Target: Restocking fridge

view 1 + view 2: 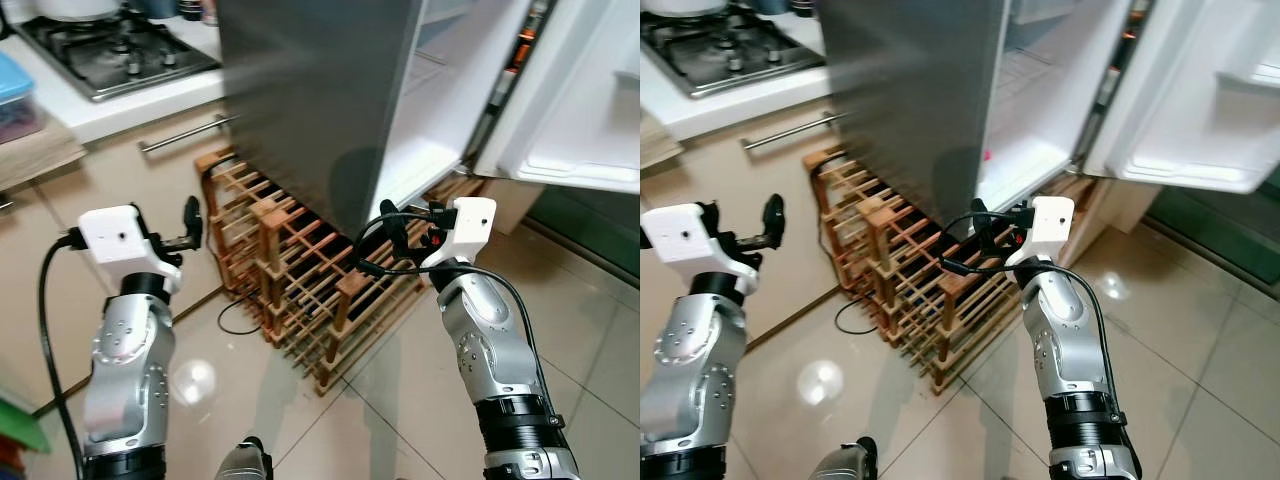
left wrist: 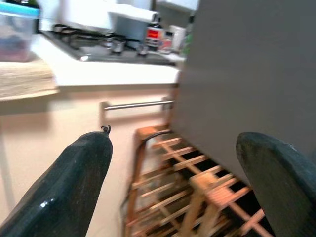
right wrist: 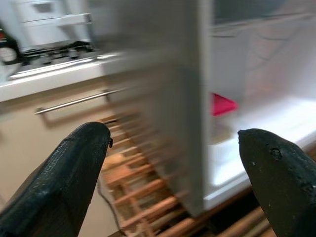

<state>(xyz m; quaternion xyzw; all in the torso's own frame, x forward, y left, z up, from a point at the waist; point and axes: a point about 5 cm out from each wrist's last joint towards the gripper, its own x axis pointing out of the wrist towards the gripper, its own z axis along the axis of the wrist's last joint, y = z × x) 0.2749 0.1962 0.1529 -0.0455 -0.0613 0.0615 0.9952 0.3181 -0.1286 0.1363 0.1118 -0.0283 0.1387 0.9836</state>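
Both grippers, left (image 1: 190, 222) and right (image 1: 392, 228), are hanging spread and empty; fridge (image 1: 330, 90) standing open at 12 o'clock, nothing to grab yet.

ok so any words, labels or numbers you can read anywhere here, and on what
No text can be read in any view.
Red label on a container at the back of the counter: blurred, unreadable.
Small marks on the fridge door's inner edge: too small to read.
Red item inside the fridge: no lettering can be made out.
White housing of the left claw and right claw: no markings visible.
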